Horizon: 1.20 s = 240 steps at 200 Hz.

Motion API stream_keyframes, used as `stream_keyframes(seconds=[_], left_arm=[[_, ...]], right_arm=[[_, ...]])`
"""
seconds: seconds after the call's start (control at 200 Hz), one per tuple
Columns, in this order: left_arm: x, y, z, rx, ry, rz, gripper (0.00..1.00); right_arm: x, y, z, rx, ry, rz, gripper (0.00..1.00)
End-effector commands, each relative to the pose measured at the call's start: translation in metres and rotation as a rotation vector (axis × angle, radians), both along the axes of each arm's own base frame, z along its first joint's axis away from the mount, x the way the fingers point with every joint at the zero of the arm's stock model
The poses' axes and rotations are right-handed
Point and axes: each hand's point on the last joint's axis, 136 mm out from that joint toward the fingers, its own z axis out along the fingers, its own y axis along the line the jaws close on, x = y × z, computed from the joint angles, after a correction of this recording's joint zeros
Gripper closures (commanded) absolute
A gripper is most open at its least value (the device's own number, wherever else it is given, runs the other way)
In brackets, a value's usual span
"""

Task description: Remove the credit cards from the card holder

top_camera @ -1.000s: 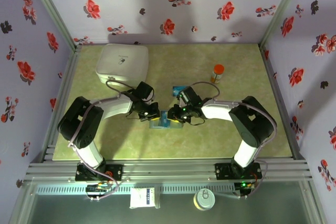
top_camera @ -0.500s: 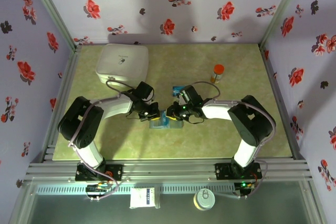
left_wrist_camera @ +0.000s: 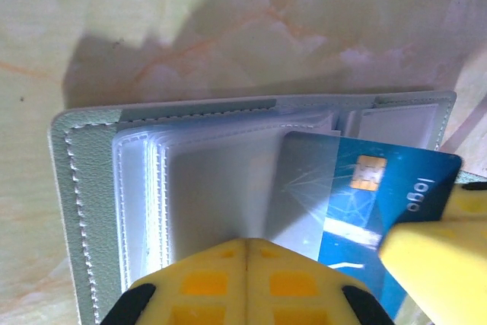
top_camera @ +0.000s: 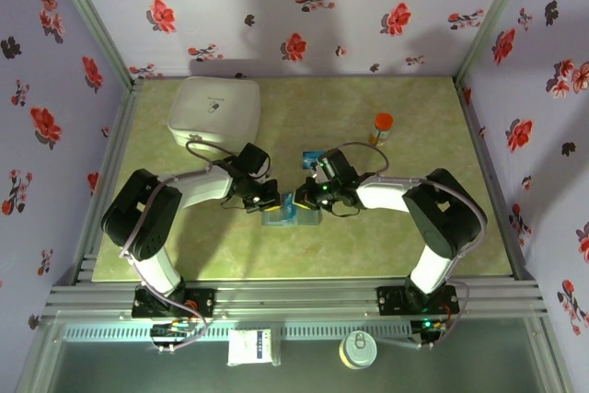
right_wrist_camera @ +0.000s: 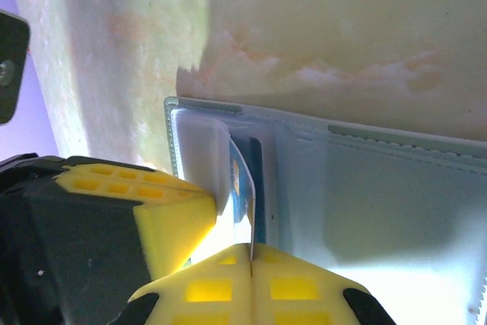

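- Slate grey-blue soft stitched card holder [top_camera: 280, 218] lies open and flat on the pale green marbled surface [top_camera: 414, 227], near centre, btwn the two arms.
- Left end effector [left_wrist_camera: 247, 255]: yellow pads pressed together w/ just a seam btwn them. They nip the clear plastic sleeves [left_wrist_camera: 198, 180] at the holder's near edge, so it acts as the anchor.
- Right end effector [right_wrist_camera: 251, 255]: jaws narrow, clamped on the edge of a blue glossy plastic credit card [left_wrist_camera: 358, 203] w/ gold chip. Card is part-way out, one end tucked under the clear film.
- Step in hand, as I read it: slide that card free.
- Pull should run along the slot's own direction, low & level w/ the surface. A lift or twist would prob. bend the card or drag the whole holder.
- Left grip must be firm. Holder looks light & soft, so it'd likely follow the card otherwise.
- Hold on the card is thin-edge only, on slick plastic, so it could slip. Slow, even pull seems best.
- Materials:
  - Holder: leather-like grain, pale stitching round a rounded corner.
  - Sleeves: thin cloudy film, several layers fanned.
  - Card: stiff, shiny, printed line pattern.
  - Pads: yellow foam-like blocks w/ square recesses.
- Another small blue card [top_camera: 313, 156] lies on the surface beyond the right end effector, apart from the holder.
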Motion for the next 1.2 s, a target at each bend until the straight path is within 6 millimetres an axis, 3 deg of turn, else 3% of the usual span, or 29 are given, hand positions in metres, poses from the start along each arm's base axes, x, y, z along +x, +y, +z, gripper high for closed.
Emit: stream_keyframes(seconds=[0.0, 0.215, 0.635, 0.975, 1.195], left_arm=[[-0.001, 0.004, -0.005, 0.036, 0.005, -0.015, 1.00], [0.003, -0.002, 0.004, 0.007, -0.010, -0.017, 1.00], [0.018, -0.012, 0.043, -0.079, -0.104, -0.012, 0.98], [0.014, 0.010, 0.051, -0.084, -0.144, 0.047, 0.97], [0.007, 0.020, 0.049, -0.094, -0.149, 0.085, 0.97]], right_arm=[[-0.005, -0.023, -0.007, -0.091, -0.002, -0.012, 0.93], [-0.008, -0.034, 0.005, -0.140, -0.029, 0.018, 0.95], [-0.008, -0.051, 0.028, -0.294, -0.172, 0.196, 1.00], [0.001, -0.078, 0.051, -0.528, -0.452, 0.556, 0.99], [0.014, -0.083, 0.068, -0.624, -0.684, 0.899, 1.00]])
